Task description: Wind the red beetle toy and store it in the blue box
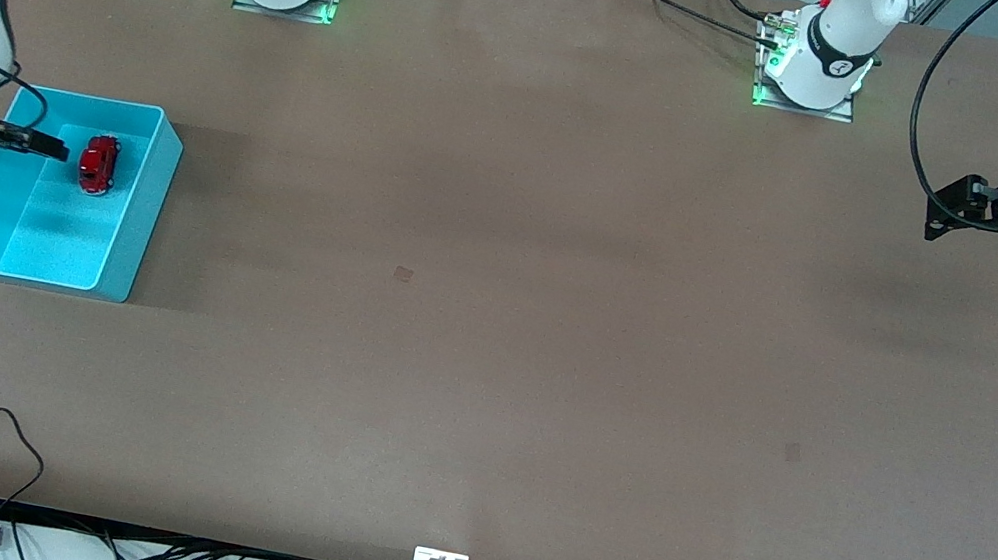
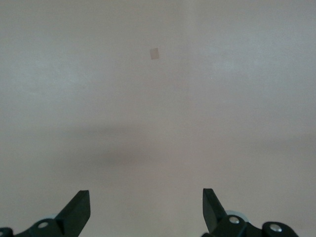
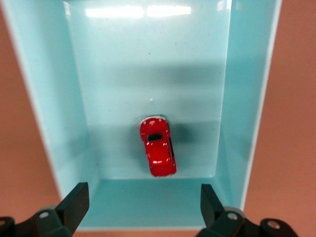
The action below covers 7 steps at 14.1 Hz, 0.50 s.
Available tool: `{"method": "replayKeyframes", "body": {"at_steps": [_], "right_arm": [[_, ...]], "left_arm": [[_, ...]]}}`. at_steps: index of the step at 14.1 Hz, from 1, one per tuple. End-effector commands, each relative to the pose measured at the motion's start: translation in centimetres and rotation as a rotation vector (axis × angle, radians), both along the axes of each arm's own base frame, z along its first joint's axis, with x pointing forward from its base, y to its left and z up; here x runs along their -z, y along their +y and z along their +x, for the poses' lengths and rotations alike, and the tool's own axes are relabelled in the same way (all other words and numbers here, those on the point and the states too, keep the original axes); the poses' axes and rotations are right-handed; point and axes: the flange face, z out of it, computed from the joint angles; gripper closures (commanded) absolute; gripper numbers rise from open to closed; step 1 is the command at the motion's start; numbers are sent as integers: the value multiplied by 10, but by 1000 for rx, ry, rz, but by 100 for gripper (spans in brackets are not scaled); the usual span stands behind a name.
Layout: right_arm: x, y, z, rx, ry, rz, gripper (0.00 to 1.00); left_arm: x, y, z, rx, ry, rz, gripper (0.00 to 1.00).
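The red beetle toy [image 1: 99, 164] lies on the floor of the blue box [image 1: 149, 206], in the part farther from the front camera, at the right arm's end of the table. In the right wrist view the toy [image 3: 157, 148] rests free on the box floor near one end wall [image 3: 148, 200]. My right gripper [image 1: 58, 146] is open and empty, just above the box rim beside the toy; its jaws [image 3: 143, 205] stand wide apart. My left gripper [image 1: 938, 220] is open and empty over bare table at the left arm's end [image 2: 146, 207].
A small tape patch [image 1: 403, 274] marks the middle of the table and shows in the left wrist view [image 2: 155, 53]. Another patch [image 1: 793, 452] lies nearer the front camera. Cables [image 1: 6, 441] run along the table's near edge.
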Motion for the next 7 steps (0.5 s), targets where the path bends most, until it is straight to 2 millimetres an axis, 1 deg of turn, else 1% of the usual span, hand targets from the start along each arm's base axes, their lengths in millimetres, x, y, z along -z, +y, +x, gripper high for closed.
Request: {"method": "replayKeyframes", "body": {"at_steps": [1, 2, 3, 4, 5, 6, 7], "right_arm": [[-73, 29, 14, -43, 3, 22, 0], [-96, 44, 19, -68, 8, 24, 0], [-117, 50, 20, -76, 18, 29, 0], [-135, 51, 19, -74, 14, 32, 0], [-152, 53, 18, -77, -2, 30, 0], [-166, 60, 19, -92, -18, 27, 0], [-175, 70, 19, -112, -24, 24, 0]], "left_arm": [[-4, -1, 4, 1, 4, -12, 0], [-4, -1, 4, 0, 4, -12, 0], [-4, -1, 4, 0, 5, -12, 0], [-4, -2, 4, 1, 4, -12, 0], [-4, -2, 4, 2, 4, -11, 0], [-5, -1, 3, 0, 4, -11, 0], [-5, 1, 4, -3, 2, -11, 0]]}}
